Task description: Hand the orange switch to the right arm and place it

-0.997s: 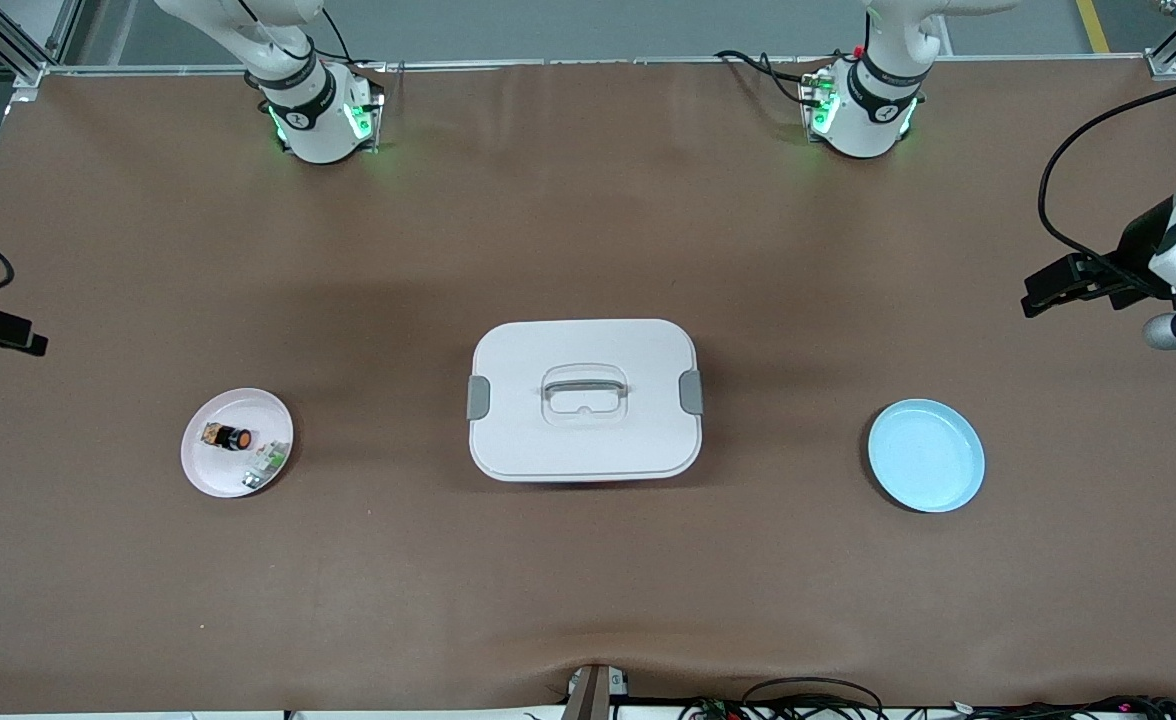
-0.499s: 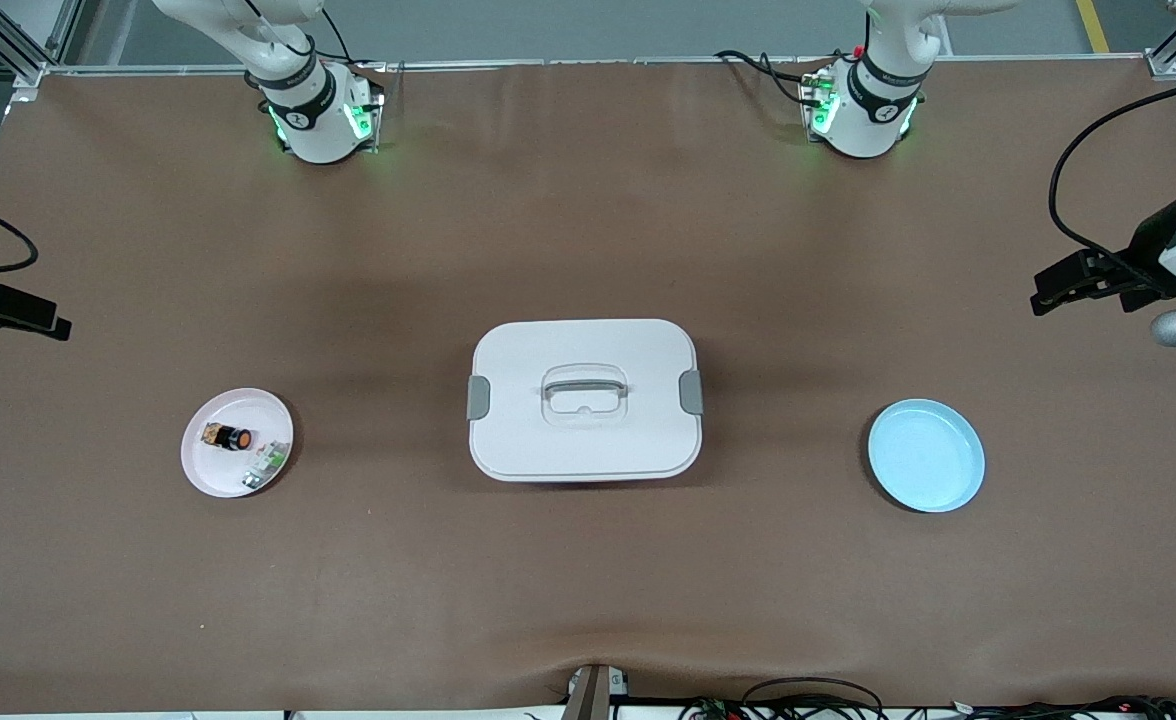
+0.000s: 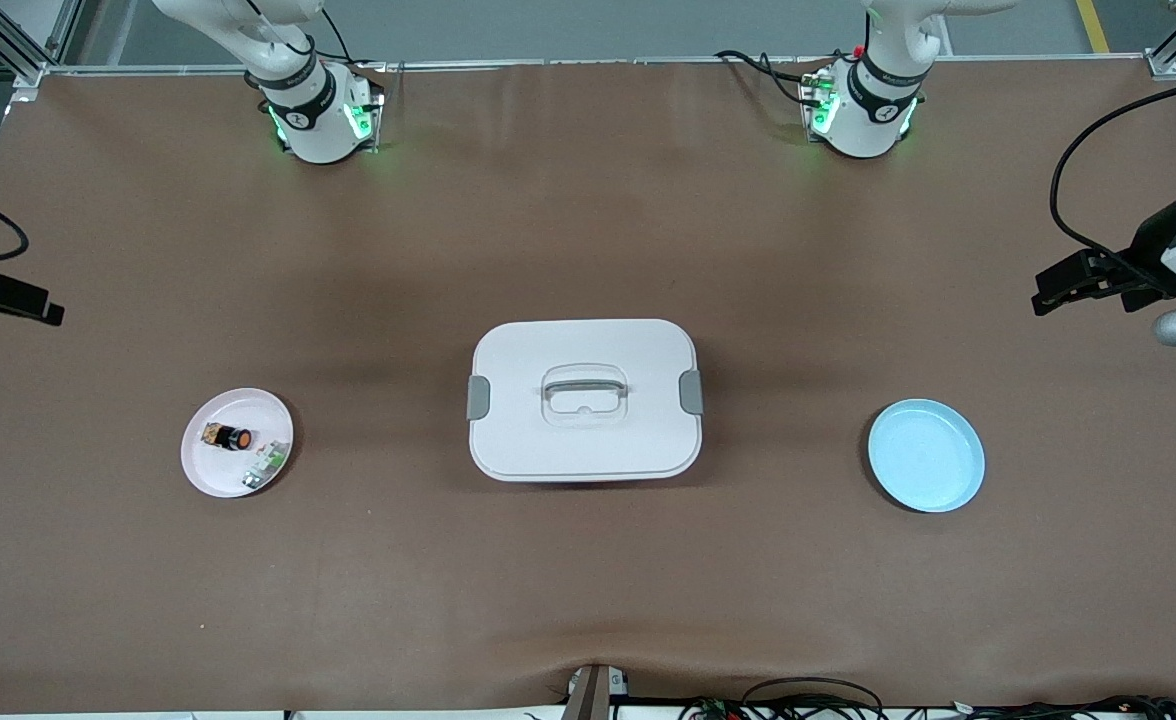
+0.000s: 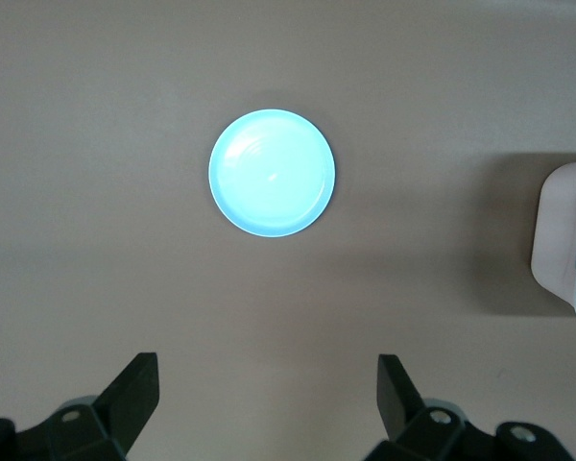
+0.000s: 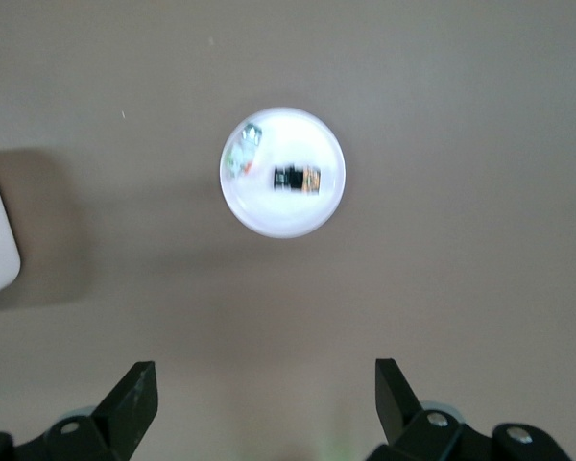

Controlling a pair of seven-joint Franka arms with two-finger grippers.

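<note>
Orange switch (image 3: 230,437) sits on the pink plate (image 3: 210,474) toward the right arm's end of the tabletop (image 3: 588,580), lying on its side, black body with the orange cap facing the box. Nothing is touching it. A small white-and-green part (image 3: 266,463) shares the same plate, just beside the switch and nearer the front camera. In the right wrist view the switch (image 5: 297,179) shows as a dark block with an orange end near the middle of the plate (image 5: 269,216), the white-and-green part (image 5: 244,151) near the rim.

White lidded box (image 3: 585,399) is mid-tabletop, lid on, grey latches at both ends, handle folded flat in its recess. One corner of it shows in each wrist view.

Blue plate (image 3: 926,455) is toward the left arm's end, with nothing on it; roughly as near the front camera as the pink plate.

Right gripper (image 5: 266,389): up in the air over bare tabletop near the pink plate, at the edge of the front view, jaws wide apart, holding nothing. Its wrist camera looks straight down with the pink plate between the finger lines.

Left gripper (image 4: 269,384): up in the air over bare tabletop near the blue plate (image 4: 272,173), jaws wide apart, holding nothing. In the front view its black hand, white wrist and cable show at the frame edge.
</note>
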